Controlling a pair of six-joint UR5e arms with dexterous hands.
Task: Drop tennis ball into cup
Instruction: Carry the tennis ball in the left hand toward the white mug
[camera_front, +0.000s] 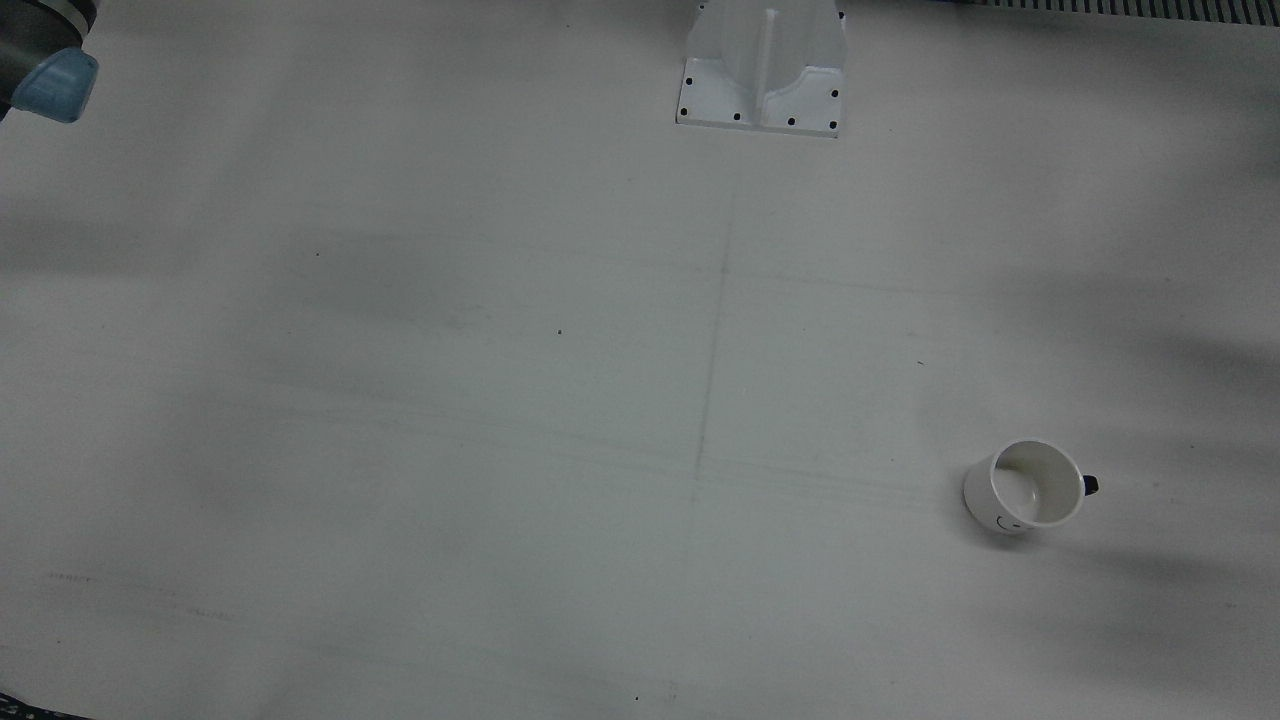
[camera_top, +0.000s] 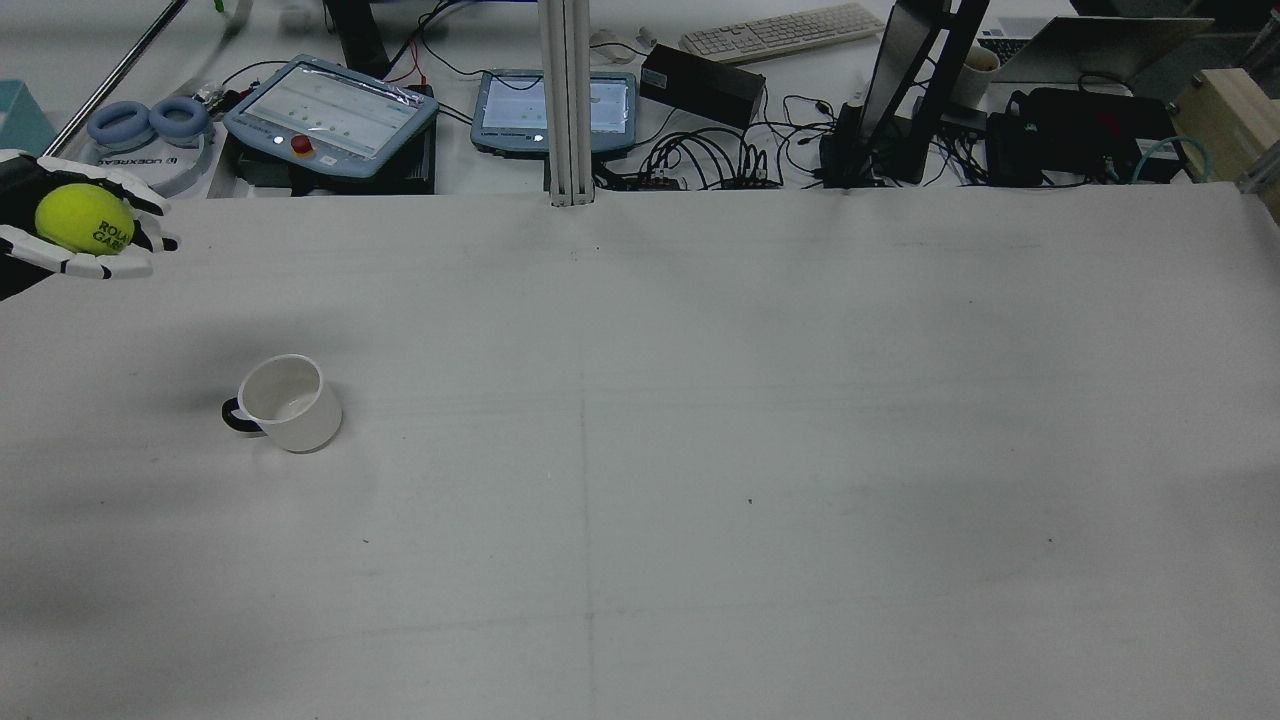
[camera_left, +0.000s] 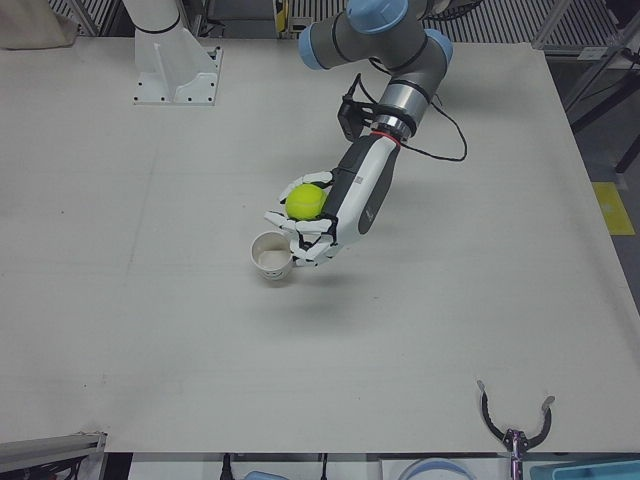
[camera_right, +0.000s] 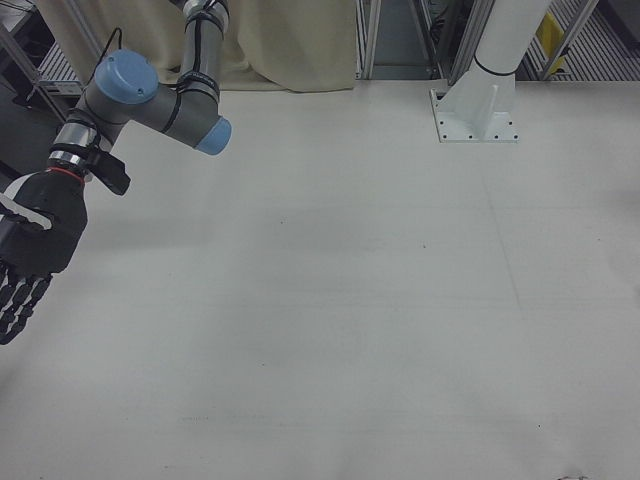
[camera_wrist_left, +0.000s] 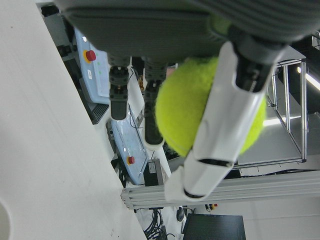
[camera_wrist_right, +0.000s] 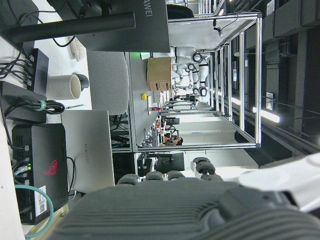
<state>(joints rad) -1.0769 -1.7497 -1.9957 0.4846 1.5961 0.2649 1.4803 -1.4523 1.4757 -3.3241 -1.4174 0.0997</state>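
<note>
Beside the cup (camera_top: 288, 402), left hand (camera_top: 60, 235) grips "ROLA…"-printed tennis ball (camera_top: 84, 219).

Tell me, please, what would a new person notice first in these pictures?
First comes the bright yellow-green tennis ball, held above the table in the black-and-white left hand. Next is the small white cup with a dark handle, standing upright and empty on the pale table, near and below that hand. The dark right hand hangs idle at the other side.
</note>
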